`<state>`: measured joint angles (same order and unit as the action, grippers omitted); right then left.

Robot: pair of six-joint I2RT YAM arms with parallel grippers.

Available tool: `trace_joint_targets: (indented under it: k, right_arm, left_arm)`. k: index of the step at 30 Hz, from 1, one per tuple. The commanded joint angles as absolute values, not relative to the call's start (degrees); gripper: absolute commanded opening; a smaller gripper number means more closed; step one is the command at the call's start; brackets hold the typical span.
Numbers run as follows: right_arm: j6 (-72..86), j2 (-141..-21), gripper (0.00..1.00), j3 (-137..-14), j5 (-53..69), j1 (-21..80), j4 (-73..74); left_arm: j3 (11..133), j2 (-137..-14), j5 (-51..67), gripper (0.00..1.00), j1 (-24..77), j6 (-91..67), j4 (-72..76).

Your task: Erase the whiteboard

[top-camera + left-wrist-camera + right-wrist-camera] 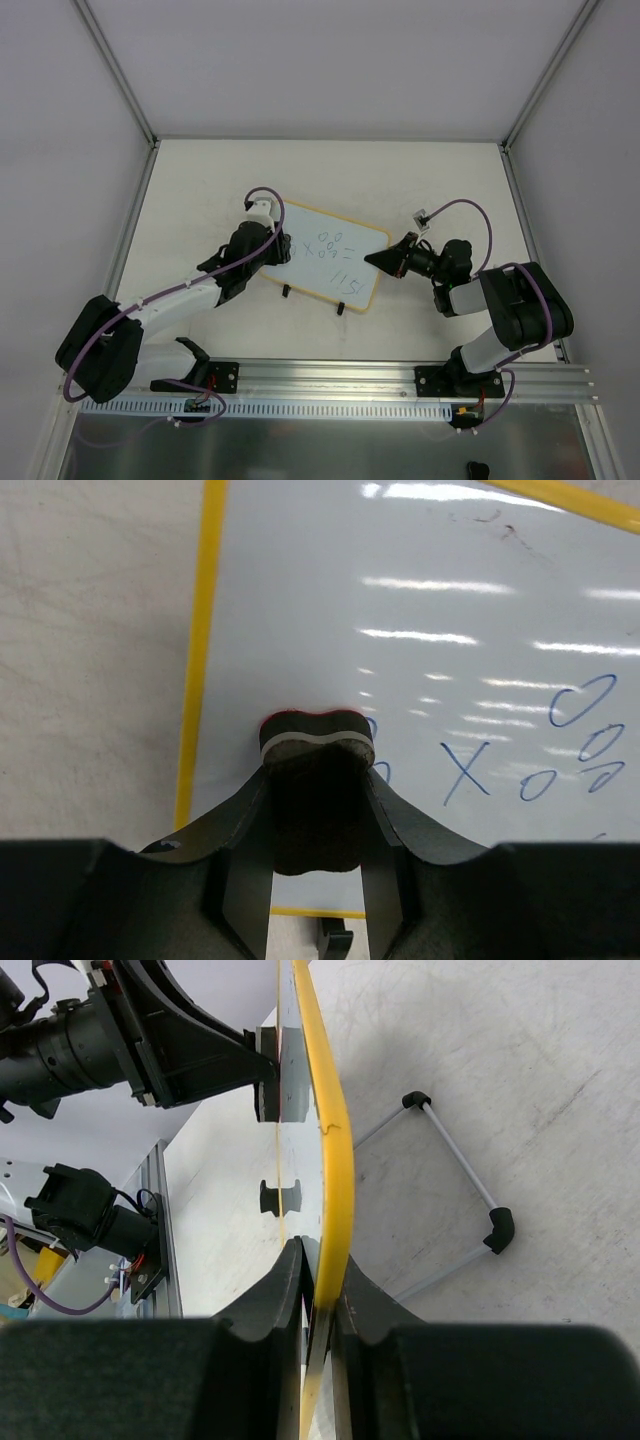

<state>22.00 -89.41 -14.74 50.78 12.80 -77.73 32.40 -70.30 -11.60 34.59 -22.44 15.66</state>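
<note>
At the middle of the table (200,180), the whiteboard (330,255) is shown braced between the two arms. It is set obliquely and, from the right wrist, is seen edge-on and tilted away from the surface. Whether its lower edge bears on the table cannot be settled from these views.

The right gripper (385,260) is closed narrowly over the frame at the board's right end, one finger on each face. The board is presumably pinched there so that it is kept from sliding or tipping under a wiping load. The left gripper (268,245) is brought to the opposite end and is clamped on the eraser (315,780) — a small dark block with a pale band, its working face laid against the white surface just inside the left frame edge. Pressure and restraint are thus applied from opposing sides.

The handwritten marks (335,262) — blue circles, a cross and short strokes — are spread to the right of the eraser and have not been wiped. The task is therefore judged to be at its start, with a sweep across the writing called for next.

A wire stand (455,1160) is seen lying on the table behind the board, and two black clip feet (287,291) are fitted to its near edge.
</note>
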Motion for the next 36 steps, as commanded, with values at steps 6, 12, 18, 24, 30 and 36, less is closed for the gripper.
trace_joint_targets:
  k: [6, 12, 18, 24, 30, 36]
  right_arm:
    - [12.48, -89.91, 0.0, -14.59, 48.96, 13.36, -87.8]
    - [12.66, -90.0, 0.0, -14.59, 49.13, 13.27, -87.71]
    - [12.92, -89.91, 0.0, -14.68, 49.13, 13.36, -87.71]
    - [13.01, -89.91, 0.0, -14.68, 49.13, 13.45, -87.72]
    - [13.1, -89.82, 0.0, -14.59, 49.04, 13.36, -87.71]
    - [13.71, -90.35, 0.0, -14.94, 49.22, 13.36, -87.71]
  left_arm:
    - [34.54, -73.3, -16.43, 0.0, 45.43, -23.11, 20.65]
    - [36.3, -78.74, -19.59, 0.0, 50.79, -24.61, 22.33]
    - [36.38, -77.26, -24.58, 0.0, 50.98, -23.12, 19.88]
    - [33.58, -70.94, -23.56, 0.0, 43.78, -22.06, 16.18]
    - [32.25, -58.11, -20.48, 0.0, 43.94, -23.11, 8.02]
    - [37.7, -52.29, -14.16, 0.0, 45.09, -32.84, -14.48]
